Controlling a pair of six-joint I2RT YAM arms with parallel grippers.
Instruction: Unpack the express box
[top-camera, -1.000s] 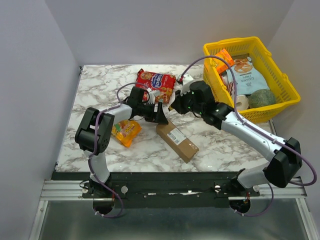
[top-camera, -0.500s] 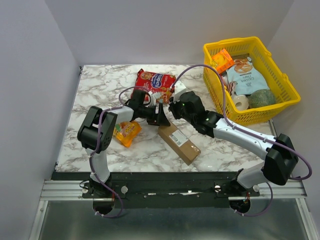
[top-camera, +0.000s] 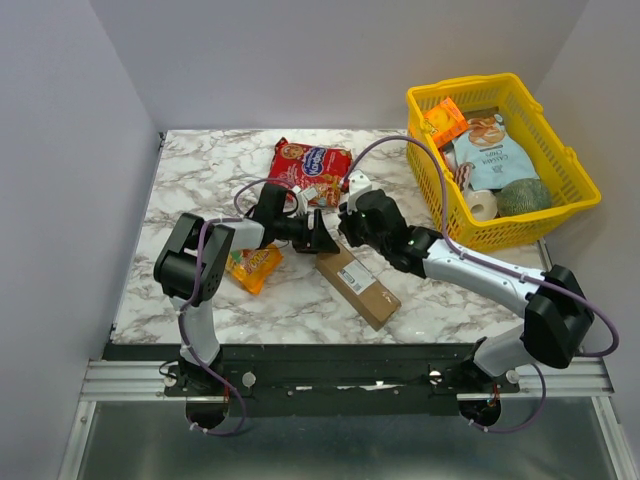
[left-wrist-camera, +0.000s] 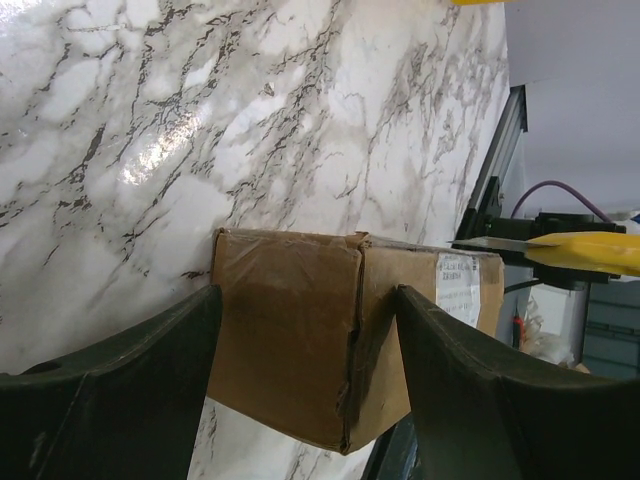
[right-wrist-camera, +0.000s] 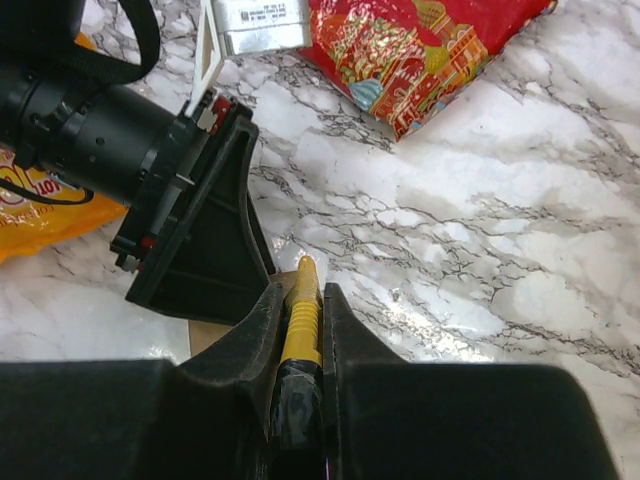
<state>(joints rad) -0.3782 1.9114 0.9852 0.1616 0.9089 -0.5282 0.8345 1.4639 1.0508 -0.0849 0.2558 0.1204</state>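
The express box (top-camera: 355, 283), a brown carton with a white label, lies diagonally on the marble table. My left gripper (top-camera: 322, 238) is closed around its far end. In the left wrist view both fingers (left-wrist-camera: 140, 350) press the sides of the box (left-wrist-camera: 285, 330). My right gripper (top-camera: 352, 225) is shut on a yellow cutter (right-wrist-camera: 300, 310) right beside the left gripper. The cutter's yellow handle (left-wrist-camera: 590, 252) and thin blade show over the box's top edge. The box's corner (right-wrist-camera: 205, 335) peeks out under my right gripper (right-wrist-camera: 300, 290).
A red snack bag (top-camera: 312, 163) lies behind the grippers. An orange snack bag (top-camera: 252, 265) lies under the left arm. The yellow basket (top-camera: 470, 85) with several items stands at the back right.
My right gripper has moved down with the cutter at the box's far end beside the left gripper. The left gripper and box have barely moved.
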